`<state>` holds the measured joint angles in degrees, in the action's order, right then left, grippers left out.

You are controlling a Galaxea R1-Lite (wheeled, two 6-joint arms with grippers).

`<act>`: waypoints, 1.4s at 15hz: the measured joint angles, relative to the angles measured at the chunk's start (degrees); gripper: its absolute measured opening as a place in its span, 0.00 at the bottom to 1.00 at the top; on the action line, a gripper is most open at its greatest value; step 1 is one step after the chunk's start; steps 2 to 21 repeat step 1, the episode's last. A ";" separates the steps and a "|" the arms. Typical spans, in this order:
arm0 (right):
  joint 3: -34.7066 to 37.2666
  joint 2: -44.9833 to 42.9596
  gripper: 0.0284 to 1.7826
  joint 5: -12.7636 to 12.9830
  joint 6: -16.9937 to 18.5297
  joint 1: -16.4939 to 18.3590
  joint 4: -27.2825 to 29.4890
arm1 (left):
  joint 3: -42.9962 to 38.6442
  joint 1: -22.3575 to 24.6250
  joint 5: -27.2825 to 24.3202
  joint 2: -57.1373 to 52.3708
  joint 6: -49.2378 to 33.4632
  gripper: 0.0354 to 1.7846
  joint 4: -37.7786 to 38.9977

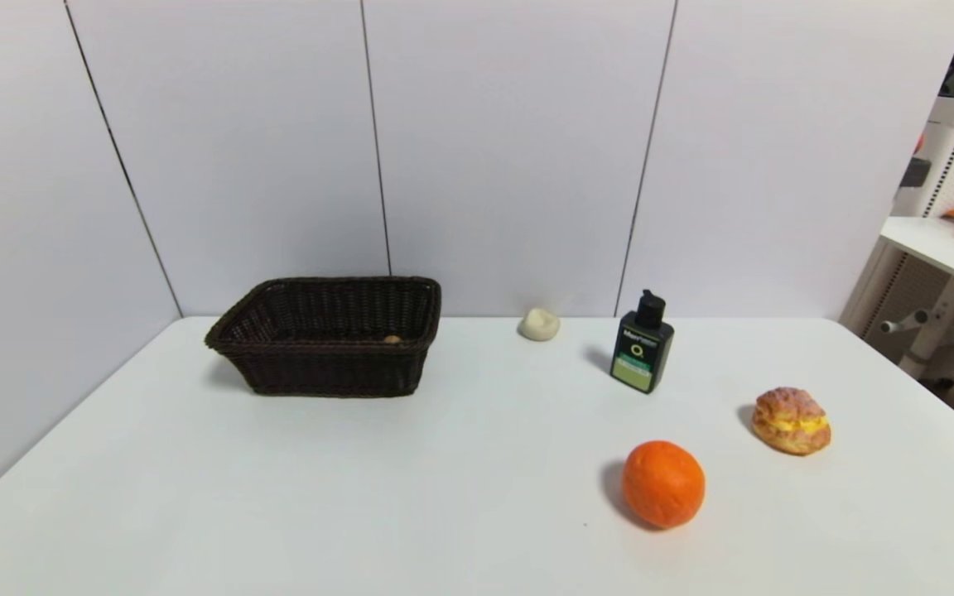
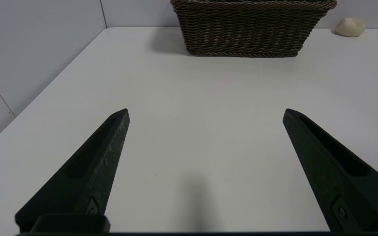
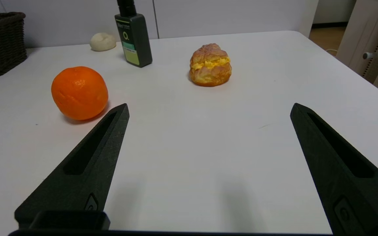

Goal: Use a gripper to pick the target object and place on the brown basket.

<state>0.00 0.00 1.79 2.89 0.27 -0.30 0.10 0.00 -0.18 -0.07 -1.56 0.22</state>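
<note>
One small tan target object lies inside the brown basket against its near wall, seen only from the head view. Left gripper and right gripper hover over the bench, fingers wide, holding nothing. Orange, cream puff and bottle face the right gripper.

Open white table spans the near half from 6 to 9 o'clock. Obstacles: brown basket at 11 o'clock; cream lump and dark bottle near 1; orange and cream puff around 4.
</note>
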 joint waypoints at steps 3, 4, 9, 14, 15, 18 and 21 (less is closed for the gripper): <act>0.00 0.00 0.95 -0.04 0.00 0.00 0.01 | 0.00 0.00 0.00 0.00 -0.04 0.94 0.00; 0.00 0.00 0.95 -0.04 0.00 0.00 0.01 | 0.00 0.00 0.00 0.00 -0.04 0.94 0.00; 0.00 0.00 0.95 -0.04 0.00 0.00 0.01 | 0.00 0.00 0.00 0.00 -0.04 0.94 0.00; 0.00 0.00 0.95 -0.04 0.00 0.00 0.01 | 0.00 0.00 0.00 0.00 -0.04 0.94 0.00; 0.00 0.00 0.95 -0.04 0.00 0.00 0.01 | 0.00 0.00 0.00 0.00 -0.04 0.94 0.00; 0.00 0.00 0.95 -0.04 0.00 0.00 0.01 | 0.00 0.00 0.00 0.00 -0.04 0.94 0.00; 0.00 0.00 0.95 -0.04 0.00 0.00 0.01 | 0.00 0.00 0.00 0.00 -0.04 0.94 0.00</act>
